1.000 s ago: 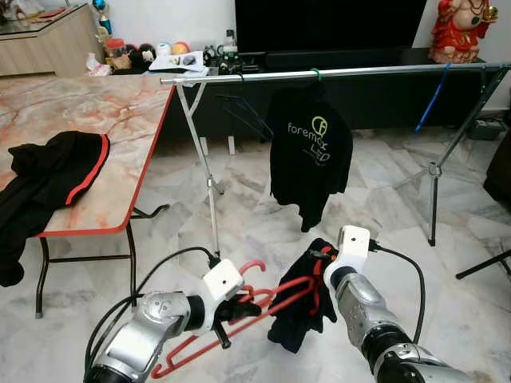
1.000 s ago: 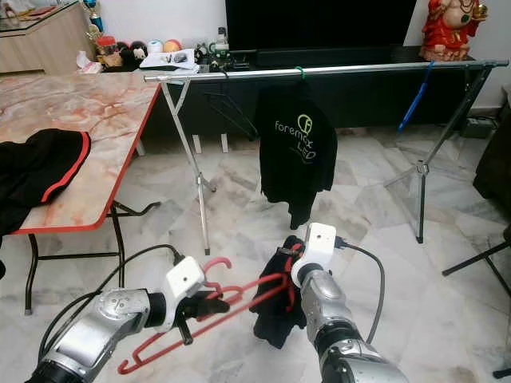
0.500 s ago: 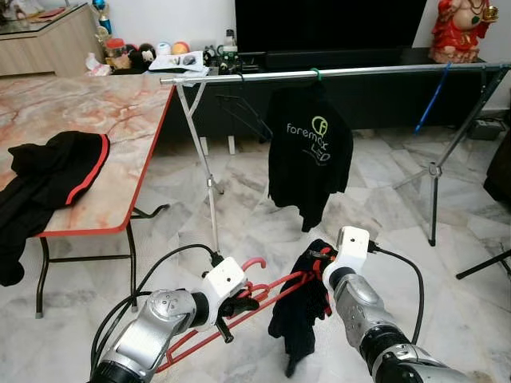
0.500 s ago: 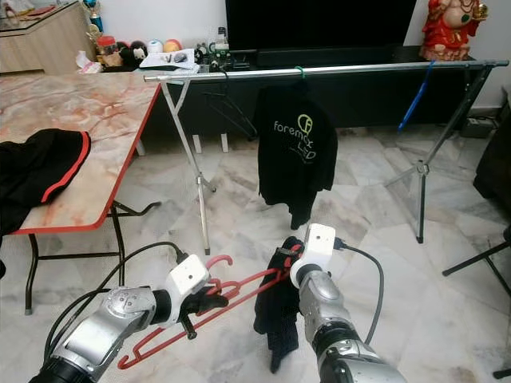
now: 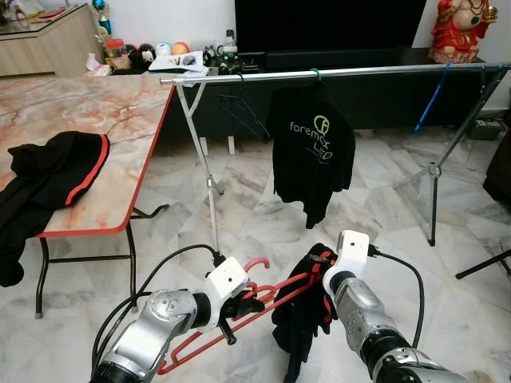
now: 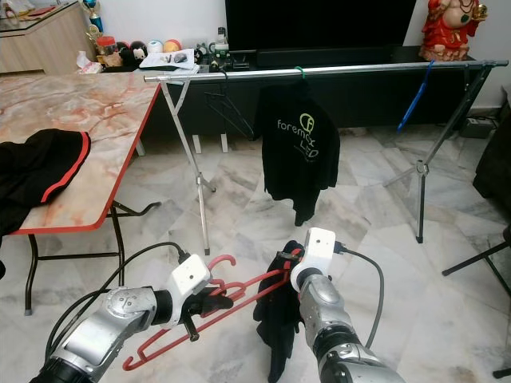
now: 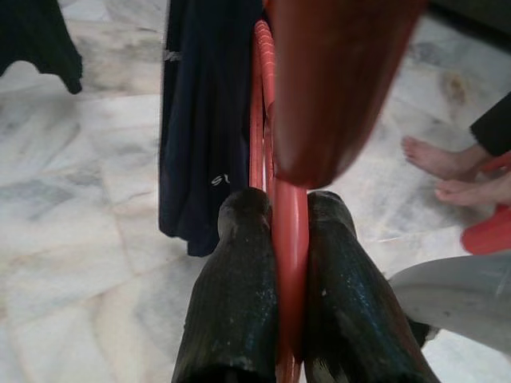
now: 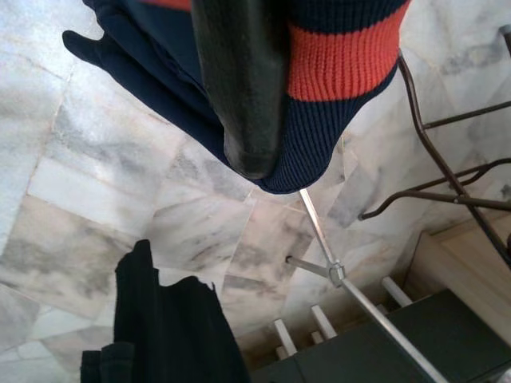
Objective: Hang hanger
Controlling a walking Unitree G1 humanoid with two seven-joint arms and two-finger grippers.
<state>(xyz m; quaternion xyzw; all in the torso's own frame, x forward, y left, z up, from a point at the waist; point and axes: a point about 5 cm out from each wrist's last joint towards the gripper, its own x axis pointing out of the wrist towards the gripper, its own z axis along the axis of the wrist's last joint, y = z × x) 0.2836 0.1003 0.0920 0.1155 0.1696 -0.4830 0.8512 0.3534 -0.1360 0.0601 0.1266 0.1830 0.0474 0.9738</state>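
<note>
My left gripper [image 5: 242, 307] is shut on the neck of a red hanger [image 5: 275, 293], low over the floor. The left wrist view has both black fingers [image 7: 239, 271] pressed on the red bar. The hanger's far arm runs into a dark navy garment with a red ribbed band [image 5: 302, 327], which hangs down from it. My right gripper [image 5: 318, 267] is shut on the garment's top edge; the right wrist view has one finger [image 8: 239, 80] against the red band [image 8: 339, 52]. The silver clothes rail [image 5: 359, 72] stands ahead.
On the rail hang a black printed T-shirt [image 5: 313, 148], an empty black hanger [image 5: 239, 112] and a blue hanger [image 5: 431, 100]. A marble-top table [image 5: 120, 136] with a black-and-red garment [image 5: 48, 179] stands to the left. A person's bare feet [image 7: 435, 159] are close by.
The navy garment has dropped from a bunch to hang longer. My left gripper has held the hanger nearly still. The T-shirt on the rail sways a little.
</note>
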